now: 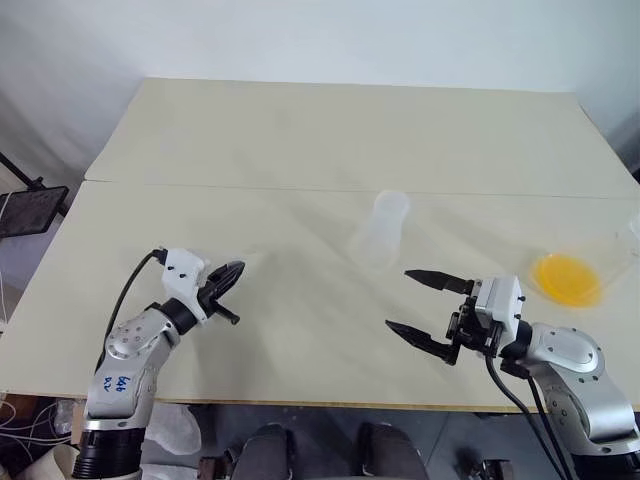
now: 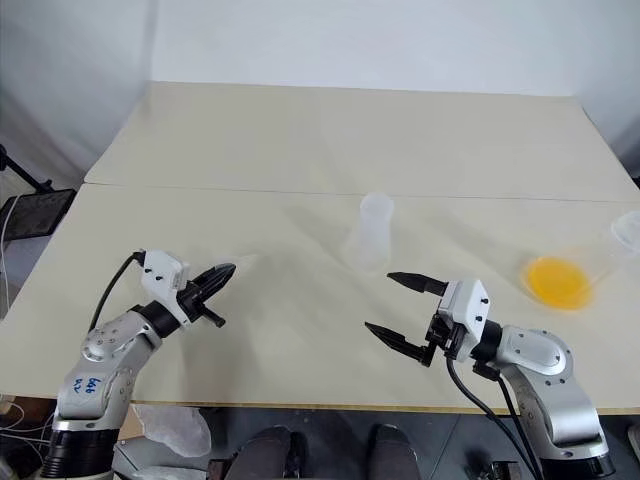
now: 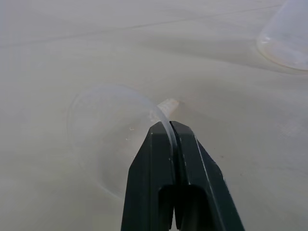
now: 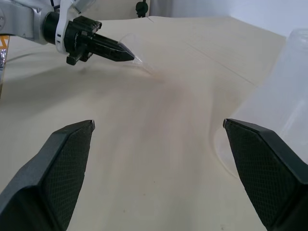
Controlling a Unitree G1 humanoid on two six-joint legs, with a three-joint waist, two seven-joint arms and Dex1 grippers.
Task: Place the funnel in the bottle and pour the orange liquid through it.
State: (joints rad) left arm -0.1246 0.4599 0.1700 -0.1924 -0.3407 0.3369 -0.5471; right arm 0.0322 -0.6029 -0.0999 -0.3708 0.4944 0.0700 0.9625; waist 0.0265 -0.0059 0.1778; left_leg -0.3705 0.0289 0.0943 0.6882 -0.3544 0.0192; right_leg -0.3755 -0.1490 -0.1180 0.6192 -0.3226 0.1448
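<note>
Our left gripper (image 3: pixel 168 129) is pressed together on the rim of the funnel (image 3: pixel 108 127): in the left wrist view the thin clear wall runs right between the two black fingertips. The funnel lies on its side on the table (image 1: pixel 300 130), wide mouth toward the gripper, short stem pointing away from it. From the head views we barely see it, just a faint glint off the tip of the left gripper (image 1: pixel 232 272), on the near left part of the table.

Our right gripper (image 1: pixel 412 300) is spread wide and holding nothing. It hovers low over the near right part of the table, fingers pointing left toward the middle. In the right wrist view the two textured pads (image 4: pixel 67 154) stand well apart, with bare tabletop between them.

The bottle (image 1: pixel 385 228) stands upright near the table's centre, translucent and frosted, farther out than both grippers and closer to the right one. It sits well apart from the funnel.

The orange liquid (image 1: pixel 566 277) is a bright patch inside a clear flask (image 1: pixel 610 255) at the right edge of the table, just beyond our right arm. The flask's outline is hard to trace, so we can't tell exactly how it is tilted.
</note>
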